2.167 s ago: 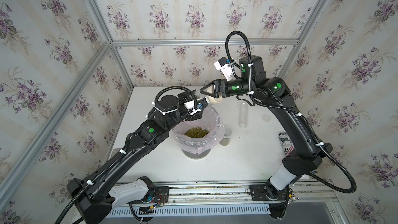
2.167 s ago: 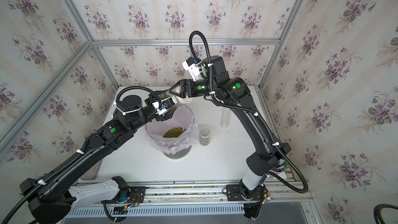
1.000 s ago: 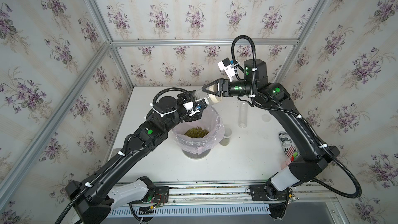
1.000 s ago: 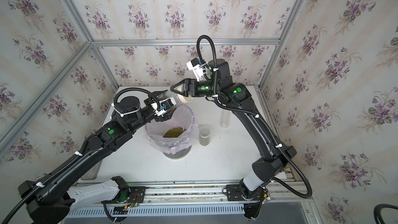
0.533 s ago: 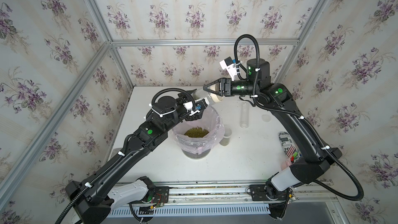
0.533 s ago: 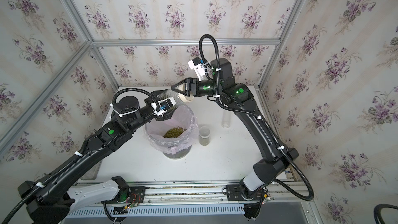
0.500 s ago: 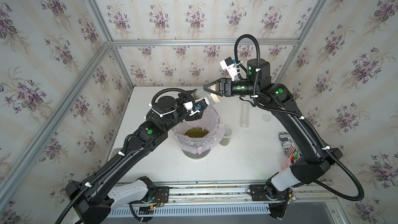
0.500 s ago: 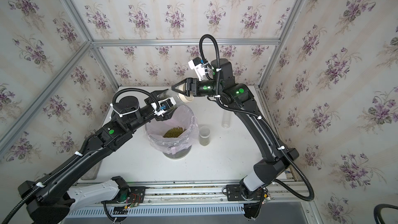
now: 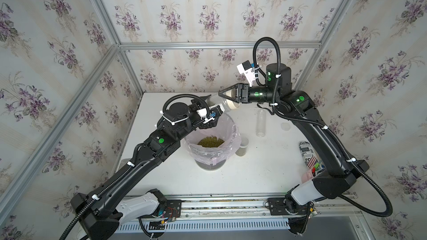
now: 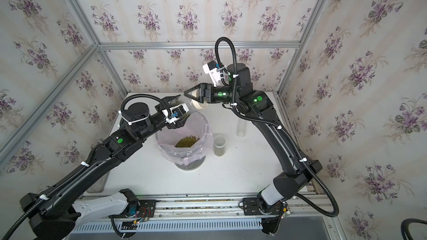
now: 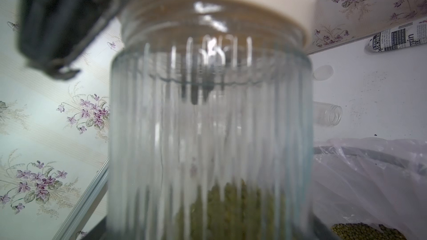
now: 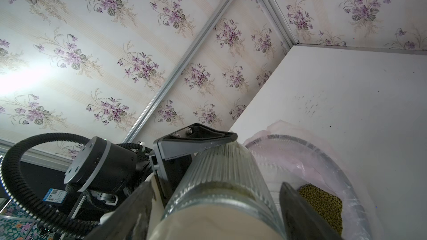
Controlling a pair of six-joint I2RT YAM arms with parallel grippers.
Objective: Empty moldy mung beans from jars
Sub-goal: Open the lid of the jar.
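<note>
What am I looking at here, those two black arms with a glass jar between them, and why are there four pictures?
Those are two robot arms fixed at the front of a white table. Two pictures come from two cameras overhead; the other two come from small cameras on the arms' wrists, so they look close and tilted. The left claw is shut on a ribbed glass jar, tipped sideways above the edge of a bin lined with a pink bag. The right claw grips the jar's cream lid. Green beans lie in the bag, and some show inside the jar. On the table: a short jar standing beside the bin, an empty jar lying on its side, and a printed can.
</note>
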